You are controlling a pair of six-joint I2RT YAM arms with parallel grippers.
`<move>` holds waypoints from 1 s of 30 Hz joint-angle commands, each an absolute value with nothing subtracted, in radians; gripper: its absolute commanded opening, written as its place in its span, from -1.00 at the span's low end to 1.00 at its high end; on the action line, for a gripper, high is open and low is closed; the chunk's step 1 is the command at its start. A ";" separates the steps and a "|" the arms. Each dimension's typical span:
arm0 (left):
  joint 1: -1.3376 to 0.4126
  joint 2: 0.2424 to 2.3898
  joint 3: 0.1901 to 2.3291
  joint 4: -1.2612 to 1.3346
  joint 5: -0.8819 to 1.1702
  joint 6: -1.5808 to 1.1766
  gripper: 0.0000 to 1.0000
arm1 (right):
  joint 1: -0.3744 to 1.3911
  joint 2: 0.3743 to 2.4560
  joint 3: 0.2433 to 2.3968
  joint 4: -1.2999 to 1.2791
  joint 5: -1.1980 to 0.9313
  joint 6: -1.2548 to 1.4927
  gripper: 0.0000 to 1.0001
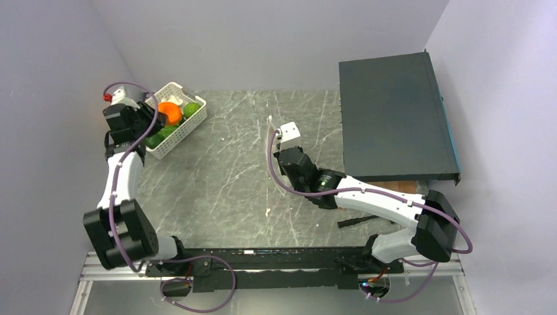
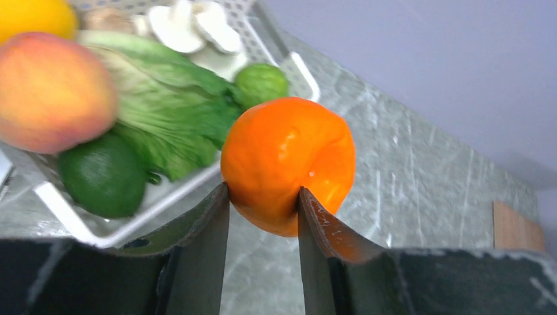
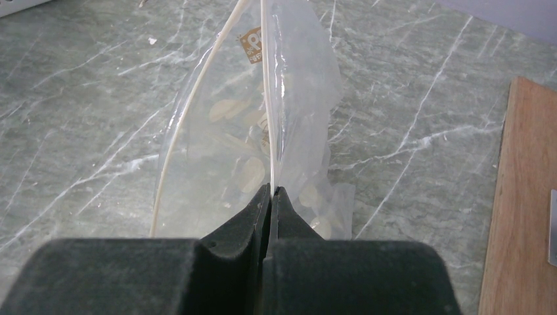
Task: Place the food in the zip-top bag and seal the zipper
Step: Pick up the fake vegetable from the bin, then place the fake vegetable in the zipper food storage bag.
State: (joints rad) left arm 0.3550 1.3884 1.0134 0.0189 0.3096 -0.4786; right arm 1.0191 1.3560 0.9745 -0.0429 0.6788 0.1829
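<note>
A: Fruit first. Where is it?

B: An orange fruit (image 2: 289,154) is pinched between the fingers of the left gripper (image 2: 264,193), its skin dented where the pads press in. It is held in the air above the white slotted basket (image 1: 180,134), at the table's (image 1: 236,177) far left.

A: And the rest of the food?

B: In the basket: lettuce (image 2: 171,111), a peach-coloured fruit (image 2: 49,92), a small lime-green fruit (image 2: 261,82), a darker green one (image 2: 102,174) and pale mushrooms (image 2: 190,26).

A: The bag?

B: The zip-top bag (image 3: 217,131) is near the table's middle, well apart from the basket. The right gripper (image 3: 270,190) is clamped tight on one side of its zipper (image 3: 266,98). The other rim bows away to the left, so the mouth gapes.

A: Anything inside?

B: Pale round shapes show through the plastic, but I cannot tell whether they are print or contents.
</note>
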 commanded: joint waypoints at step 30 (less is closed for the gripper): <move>-0.720 0.926 0.829 -0.149 0.073 -0.649 -0.35 | 1.020 1.112 0.852 0.128 0.486 0.230 -1.00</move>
State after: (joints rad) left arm -0.7136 0.9039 0.7818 -0.1024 0.1795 -0.6617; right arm 1.0111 1.1805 0.8795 0.0204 0.5346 0.2142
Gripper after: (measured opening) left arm 0.417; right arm 0.009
